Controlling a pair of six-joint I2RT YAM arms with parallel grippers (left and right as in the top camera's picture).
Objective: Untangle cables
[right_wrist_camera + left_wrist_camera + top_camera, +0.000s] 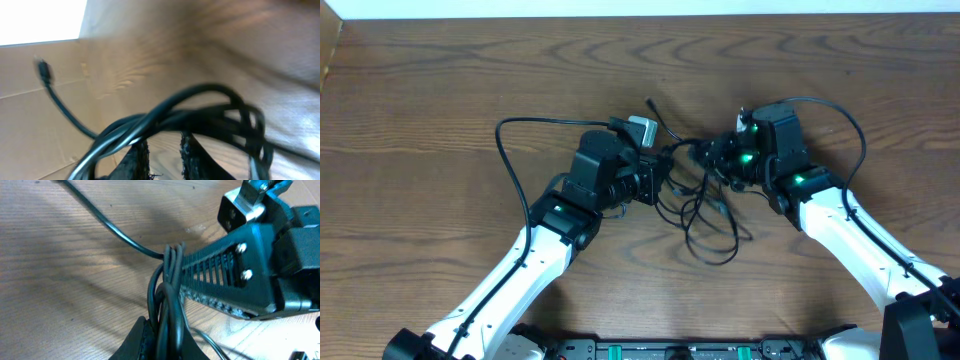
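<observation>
Left end effector (pixel 662 180) clenches the black cables (pixel 167 300) at table (pixel 440 90) centre, seemingly anchoring the tangle; right end effector (pixel 708 156), at its 3 o'clock, meets the strands, grip impossible to tell.

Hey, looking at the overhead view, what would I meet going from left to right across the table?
left arm → left pincer → loose loops of the cables → right arm

The thin black cables (pixel 200 120) look blurred in the right wrist view, and the bottom edge cuts off the fingers of the right gripper (pixel 163 141) there.
</observation>
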